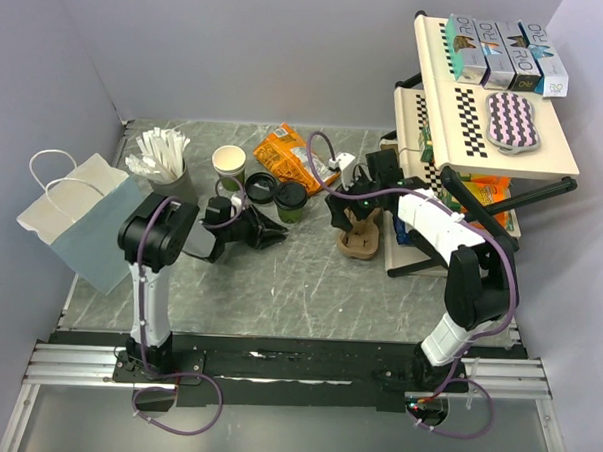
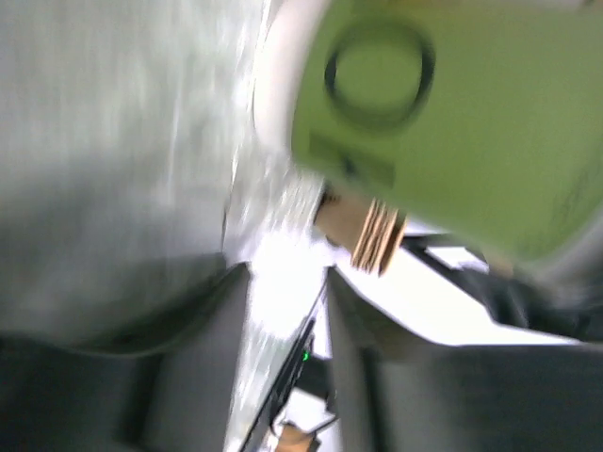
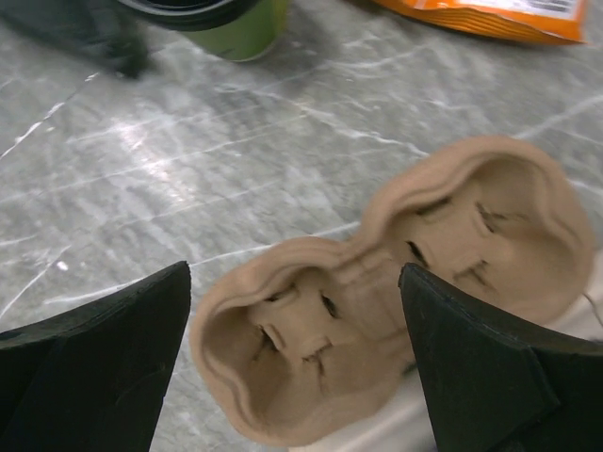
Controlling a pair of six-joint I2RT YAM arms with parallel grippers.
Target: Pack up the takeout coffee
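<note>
The takeout coffee (image 1: 291,201), a white and green cup under a black lid, stands upright mid-table. It fills the upper right of the blurred left wrist view as a green wall (image 2: 443,113). My left gripper (image 1: 273,235) lies low just left of the cup, its fingers (image 2: 188,358) apart with nothing between them (image 2: 287,273). My right gripper (image 1: 347,216) hangs open over a brown pulp two-cup carrier (image 1: 361,239). In the right wrist view its black fingers (image 3: 104,358) flank the carrier's near well (image 3: 311,348), and the coffee (image 3: 236,24) shows at the top edge.
A lidless white and green cup (image 1: 228,165) and a black lid (image 1: 260,187) sit left of the coffee. Behind are a grey cup of white sticks (image 1: 159,165) and an orange snack bag (image 1: 290,155). A white and blue paper bag (image 1: 77,216) lies far left, a shelf rack (image 1: 496,124) right.
</note>
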